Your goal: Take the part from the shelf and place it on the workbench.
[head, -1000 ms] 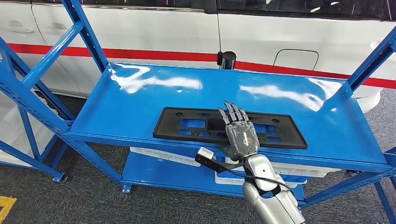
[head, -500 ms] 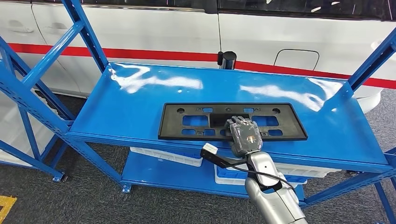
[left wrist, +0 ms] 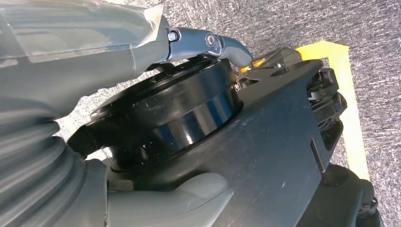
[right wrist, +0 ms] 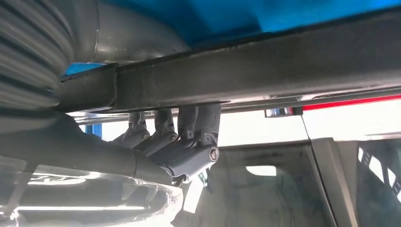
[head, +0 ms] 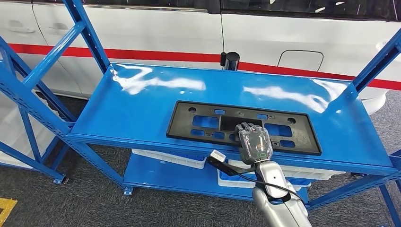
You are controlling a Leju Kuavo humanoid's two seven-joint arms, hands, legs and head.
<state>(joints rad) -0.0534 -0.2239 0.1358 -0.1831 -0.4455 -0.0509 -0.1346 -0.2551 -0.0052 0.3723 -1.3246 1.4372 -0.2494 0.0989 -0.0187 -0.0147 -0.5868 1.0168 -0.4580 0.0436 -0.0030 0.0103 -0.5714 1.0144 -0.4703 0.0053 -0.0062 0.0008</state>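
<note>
Grey right hand: we see the right hand [head: 256,144] at the front edge of the part [head: 243,126], fingers curled over that edge and closed on it; the right wrist view shows the fingers [right wrist: 189,137] hooked around the dark bar of the part.
Left hand: the left hand [left wrist: 142,42] hangs low beside the robot's body above grey carpet; we cannot tell whether its fingers are apart or together.
Part location: the black rectangular part with cut-outs is on the upper deck of the blue shelf [head: 142,118], near its front rim; we cannot tell whether it is clear of the deck.
Step in hand: we judge this as the grasp-and-extract step; the part is gripped but not yet off the shelf.
Next move: we judge that the part must be lifted clear of the front rim and drawn back without tilting, since one hand holds a long plate near its middle.
Surroundings: white bins [head: 165,158] sit on the lower deck; a white vehicle [head: 283,38] stands behind.
Change: against the earlier frames, the fingers, then extended flat over the part, have closed on it, and the part has shifted to the right on the deck.
</note>
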